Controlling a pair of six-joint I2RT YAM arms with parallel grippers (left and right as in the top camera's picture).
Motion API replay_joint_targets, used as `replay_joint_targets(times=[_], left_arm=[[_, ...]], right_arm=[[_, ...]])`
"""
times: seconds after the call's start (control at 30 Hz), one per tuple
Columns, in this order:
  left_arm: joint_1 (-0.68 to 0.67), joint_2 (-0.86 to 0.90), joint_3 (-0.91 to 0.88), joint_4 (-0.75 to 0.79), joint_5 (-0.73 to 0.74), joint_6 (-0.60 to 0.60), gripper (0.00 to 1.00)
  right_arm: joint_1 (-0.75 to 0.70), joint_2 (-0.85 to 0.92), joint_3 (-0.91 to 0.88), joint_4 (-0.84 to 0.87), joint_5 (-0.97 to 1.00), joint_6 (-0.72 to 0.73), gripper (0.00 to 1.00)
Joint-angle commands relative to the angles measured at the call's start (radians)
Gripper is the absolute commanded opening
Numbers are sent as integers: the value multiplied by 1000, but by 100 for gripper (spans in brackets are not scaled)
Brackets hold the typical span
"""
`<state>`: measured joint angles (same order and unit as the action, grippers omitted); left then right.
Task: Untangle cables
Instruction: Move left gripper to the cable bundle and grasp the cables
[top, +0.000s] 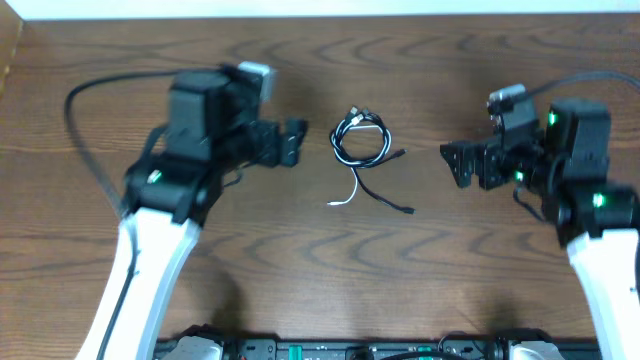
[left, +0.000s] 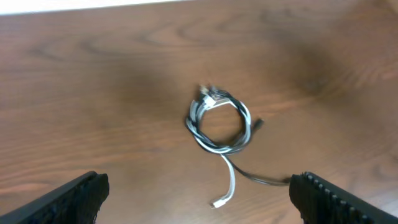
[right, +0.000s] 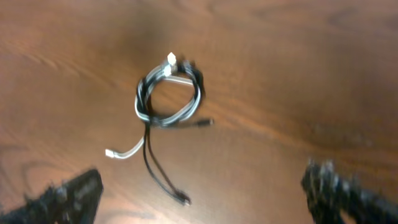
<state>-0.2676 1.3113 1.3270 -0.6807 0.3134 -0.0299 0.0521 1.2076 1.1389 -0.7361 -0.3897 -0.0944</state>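
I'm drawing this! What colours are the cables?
The cables are black, with one white; the left wrist view shows it best.

One cable tangle (top: 357, 120), two end effectors (top: 292, 143) (top: 458, 165)

Coiled cables (left: 211, 145) on the table (left: 93, 93) — fingers (left: 68, 199) spread wide.

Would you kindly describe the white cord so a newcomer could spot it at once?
Near the middle of the brown wooden table lies a small coil of thin cords. The white cord runs through it, its short tail curving out below in the overhead view; every other strand is black.
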Motion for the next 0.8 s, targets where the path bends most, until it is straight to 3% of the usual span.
replay_joint_targets(times=[0.0,0.1,0.27,0.37,0.4,0.57,0.67,0.77], left_arm=[[-46,183,108,-35,-3,-82,98],[-71,303,133,2,33,-84,98],[-95,439,132,65,266,-84,98],[-98,510,132,90,268,-84,98],[-98,539,132,105,218,-108,89],[-115,625,132,137,-154,-447,74],[-134,675,132,212,-166,-462,73],[-145,720,132,248,-174,-463,63]], right_arm=[[6,89,124,-38,-11,3,99],[6,110,125,-10,-26,5,99],[8,113,122,-8,-91,4,99],[8,126,121,-8,-69,4,97],[8,135,121,-8,-69,4,93],[8,153,121,-22,-73,12,85],[8,153,121,-28,-72,12,84],[8,154,121,-27,-72,12,83]])
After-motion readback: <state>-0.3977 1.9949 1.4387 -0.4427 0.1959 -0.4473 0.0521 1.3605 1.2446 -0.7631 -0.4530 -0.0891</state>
